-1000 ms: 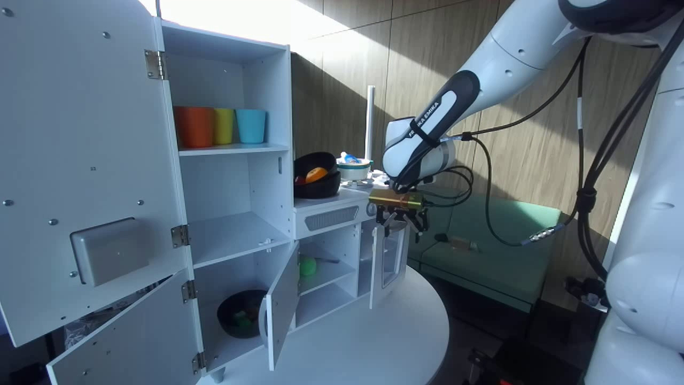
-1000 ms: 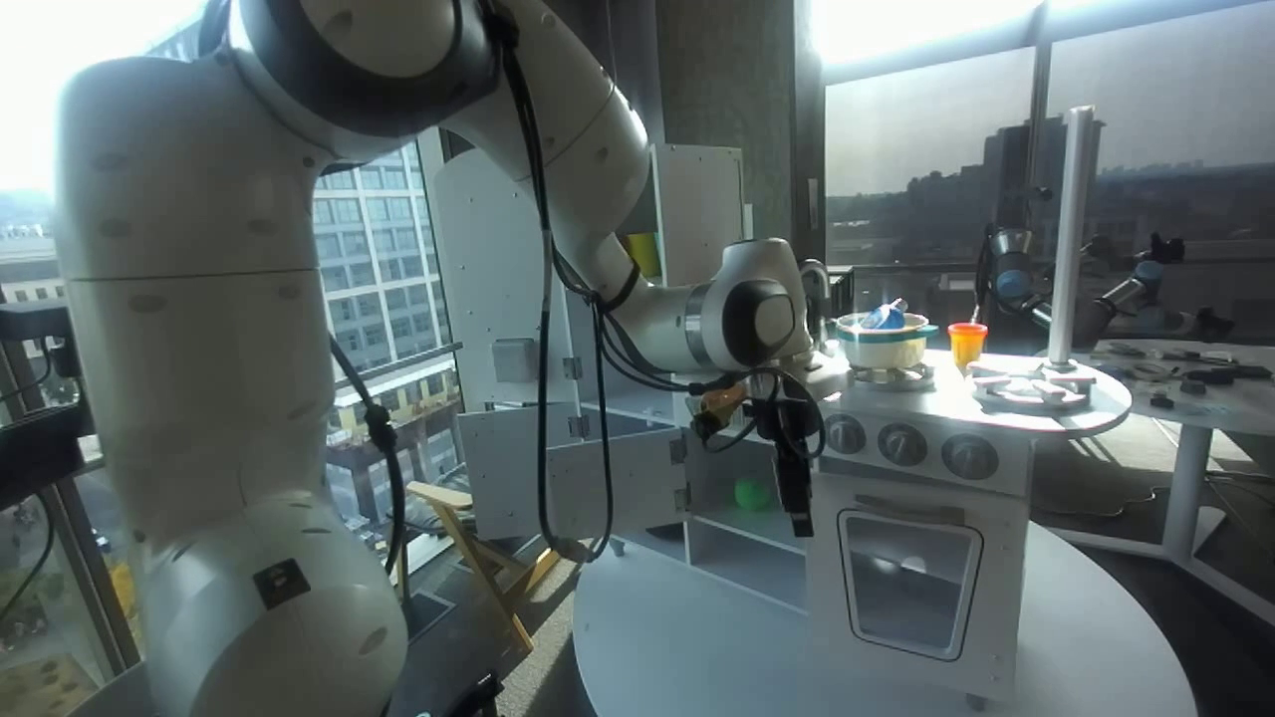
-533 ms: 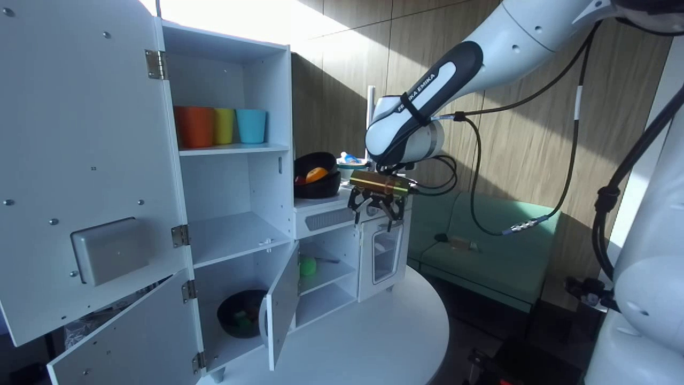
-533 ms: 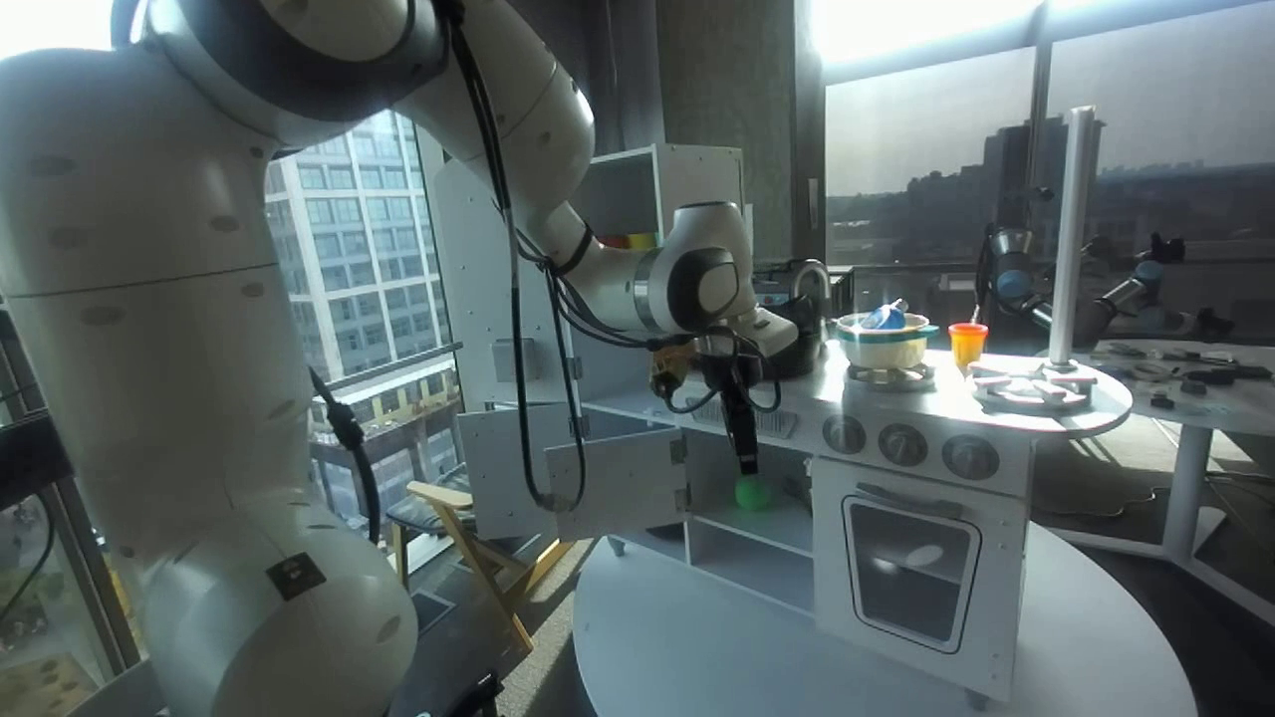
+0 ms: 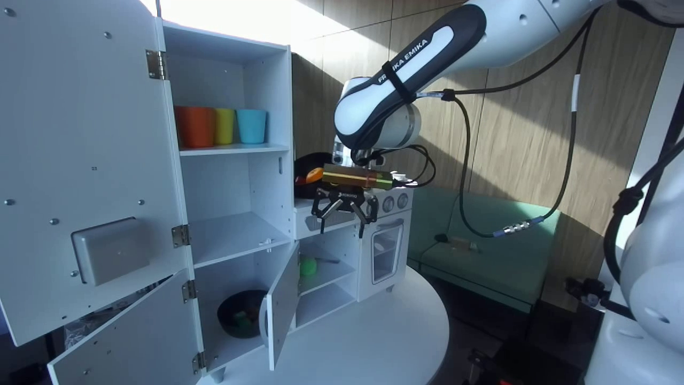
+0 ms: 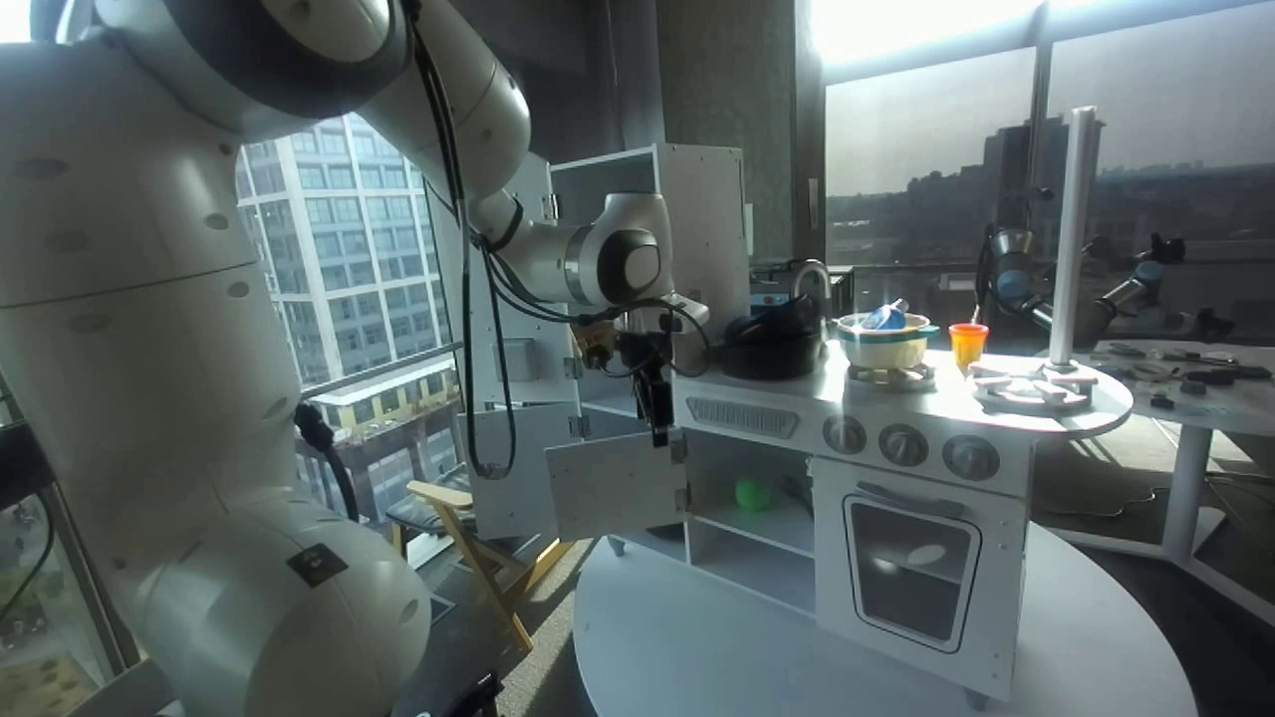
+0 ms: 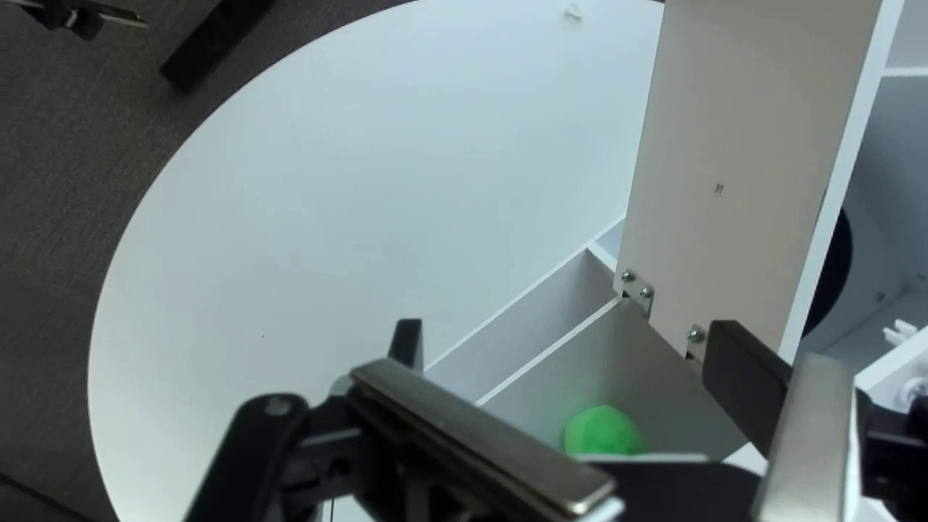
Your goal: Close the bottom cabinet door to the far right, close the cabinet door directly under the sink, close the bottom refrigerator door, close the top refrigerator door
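My gripper (image 5: 342, 229) is open and empty, in front of the vent panel below the counter. It also shows in an exterior view (image 6: 657, 428) and in the wrist view (image 7: 573, 351). The far-right bottom door (image 5: 385, 254), with a window, is shut; it also shows in an exterior view (image 6: 911, 568). The door under the sink (image 5: 282, 307) stands open; in the wrist view (image 7: 747, 167) it is beyond my right finger, apart from it. The bottom refrigerator door (image 5: 133, 337) and the top refrigerator door (image 5: 85, 133) stand wide open.
A green ball-like thing (image 5: 308, 266) is in the open compartment under the sink. Black bowls (image 6: 772, 344) and a white pot (image 6: 885, 344) stand on the counter. Colored cups (image 5: 251, 126) stand on a refrigerator shelf. A round white table (image 5: 385, 337) bears the kitchen.
The far-right bottom door went from ajar to shut. My gripper has moved away from it, to the left in both exterior views, towards the door under the sink.
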### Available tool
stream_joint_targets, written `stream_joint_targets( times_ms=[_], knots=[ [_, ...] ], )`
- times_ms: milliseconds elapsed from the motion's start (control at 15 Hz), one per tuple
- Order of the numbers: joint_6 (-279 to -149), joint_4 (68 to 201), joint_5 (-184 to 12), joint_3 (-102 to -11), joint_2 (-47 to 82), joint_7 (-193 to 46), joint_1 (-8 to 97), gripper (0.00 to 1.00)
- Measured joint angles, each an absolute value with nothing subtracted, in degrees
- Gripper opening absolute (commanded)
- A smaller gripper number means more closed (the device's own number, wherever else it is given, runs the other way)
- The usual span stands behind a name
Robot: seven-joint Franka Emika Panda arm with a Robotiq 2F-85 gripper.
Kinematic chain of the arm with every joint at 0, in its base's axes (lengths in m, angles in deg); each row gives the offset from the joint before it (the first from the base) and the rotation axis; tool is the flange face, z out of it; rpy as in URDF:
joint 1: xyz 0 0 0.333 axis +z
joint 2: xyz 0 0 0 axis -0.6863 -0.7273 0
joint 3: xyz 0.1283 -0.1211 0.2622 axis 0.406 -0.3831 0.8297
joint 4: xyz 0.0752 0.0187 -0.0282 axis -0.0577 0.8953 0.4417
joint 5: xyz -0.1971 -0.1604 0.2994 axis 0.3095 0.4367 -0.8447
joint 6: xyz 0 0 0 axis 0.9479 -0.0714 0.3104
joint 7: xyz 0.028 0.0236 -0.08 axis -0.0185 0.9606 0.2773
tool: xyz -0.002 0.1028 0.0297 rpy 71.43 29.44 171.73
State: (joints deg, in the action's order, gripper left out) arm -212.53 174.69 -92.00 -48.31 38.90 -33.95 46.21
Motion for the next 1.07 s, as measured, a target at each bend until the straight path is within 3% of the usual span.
stream_joint_targets(
  times_ms=[1067],
  knots=[
    [-204.08, 160.91, -87.78, -41.54, 20.57, -35.95, 56.58, 1.0]
  ],
)
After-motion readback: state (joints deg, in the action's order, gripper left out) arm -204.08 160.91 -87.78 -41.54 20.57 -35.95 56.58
